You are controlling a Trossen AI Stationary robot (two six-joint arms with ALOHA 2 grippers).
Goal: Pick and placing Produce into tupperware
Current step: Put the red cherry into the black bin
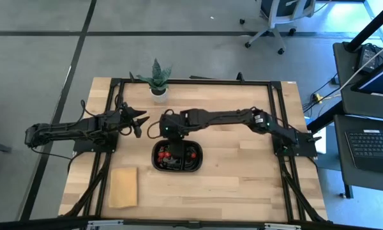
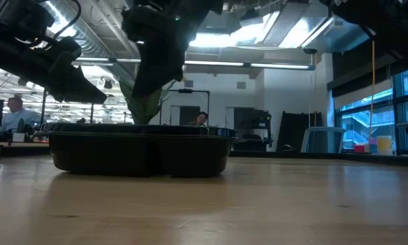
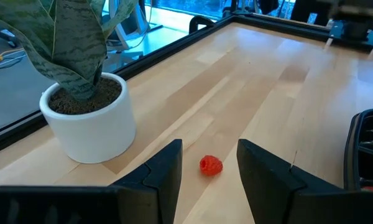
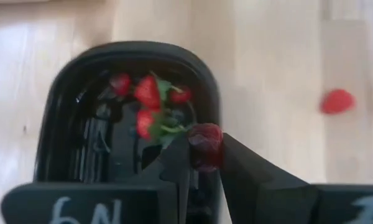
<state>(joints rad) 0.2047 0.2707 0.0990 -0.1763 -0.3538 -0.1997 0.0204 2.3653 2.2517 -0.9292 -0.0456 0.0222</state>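
Two grippers at work over one wooden table (image 1: 242, 172). Item one: tupperware (image 1: 177, 156), a black two-compartment tray near the table's middle, already holding several red produce pieces with green bits (image 4: 150, 102) in one compartment. Item two: right gripper (image 4: 204, 163), poised above the tray's rim, fingers clenched on a dark red berry (image 4: 204, 144) pinched between the tips; held there, by appearance, so that releasing would drop the berry inside the tray rather than on the wood. Item three: left gripper (image 3: 209, 177), fingers spread apart and holding nothing, held well above the table near the potted plant (image 1: 157, 79), with one loose red berry (image 3: 211, 165) lying on the table between the fingertips' line of approach; the wide spread seems set to straddle that berry for the next pick. The same stray berry likely shows beside the tray in the right wrist view (image 4: 336, 101). Item four: tan rectangular block (image 1: 123, 186), lying well apart from the tray toward the table's front-left corner, untouched. Judgement: task partly done; at least one berry remains outside.
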